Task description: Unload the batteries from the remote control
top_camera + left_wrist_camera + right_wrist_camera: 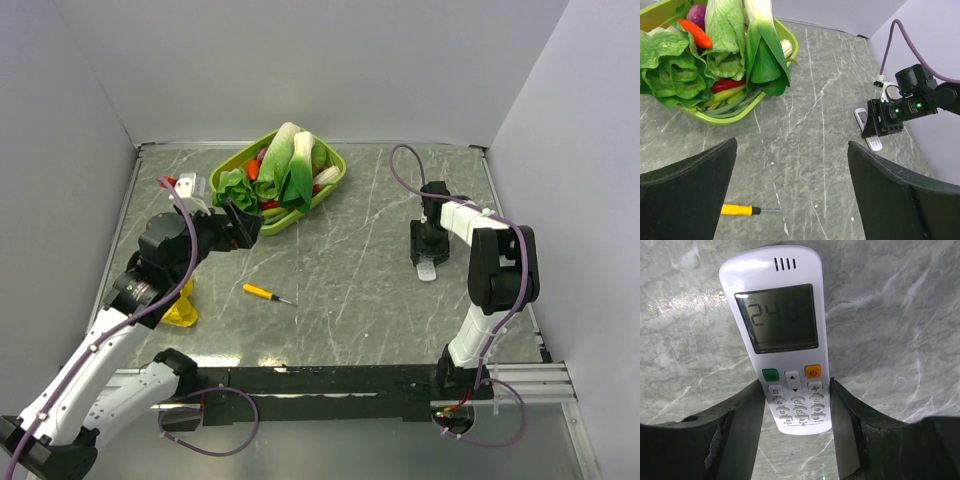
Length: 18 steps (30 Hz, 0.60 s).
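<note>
**Right end effector closes on remote at right side of surface**

The right end effector (796, 384) points down at the grey marbled surface (350, 300), its dark fingers (740, 425) meeting both long sides of the remote control (777, 325) at the button end; the white remote control lies flat and face up between them, its display end jutting out past the fingertips, digits lit on the screen, a green and an orange button just below it. In the overhead view the remote control sits on the right half of the surface, directly under that end effector. The left end effector (792, 192) hangs in the air over the left half with its fingers spread wide and nothing between them, well apart from the remote control; a yellow-handled screwdriver (262, 292) lies on the surface near it; a green basket (335, 170) heaped with vegetables stands toward the back, left of centre.
</note>
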Available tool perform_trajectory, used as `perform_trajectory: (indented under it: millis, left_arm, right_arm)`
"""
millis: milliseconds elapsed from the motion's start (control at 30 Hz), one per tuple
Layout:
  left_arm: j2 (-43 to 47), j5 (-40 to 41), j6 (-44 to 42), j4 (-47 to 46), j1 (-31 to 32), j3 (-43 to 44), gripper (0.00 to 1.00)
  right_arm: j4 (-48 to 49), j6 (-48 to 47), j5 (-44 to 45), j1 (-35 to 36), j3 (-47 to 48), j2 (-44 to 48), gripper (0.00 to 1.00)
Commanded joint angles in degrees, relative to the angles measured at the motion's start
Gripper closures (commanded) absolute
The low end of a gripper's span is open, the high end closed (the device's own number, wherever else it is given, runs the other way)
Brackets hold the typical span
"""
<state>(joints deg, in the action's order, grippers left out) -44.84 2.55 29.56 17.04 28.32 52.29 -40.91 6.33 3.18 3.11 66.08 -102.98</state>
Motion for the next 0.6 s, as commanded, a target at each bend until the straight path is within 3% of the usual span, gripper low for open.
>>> perform_trajectory:
  millis: [0,333,467,567]
  left_arm:
    - [-0.51,3.07,0.23,-0.78,0.07,0.26,0.03]
    - [-3.15,2.73,5.59,1.85,0.07,2.11,0.02]
    - [-3.41,0.45,11.82,2.39,0.07,0.19,0.03]
    - [-3.24,-7.18,19.03,-1.36,0.07,-4.28,0.05]
  right_arm:
    - [-0.05,0.09,-0.80,2.41,0.10,2.87,0.59]
    - [4.25,0.70,-10.28,17.52,-3.23,16.13,0.64]
    - [11.62,2.28,-24.43,21.48,-8.15,24.90,0.66]
    - [18.65,3.51,-30.94,24.82,-12.64,31.16,0.67]
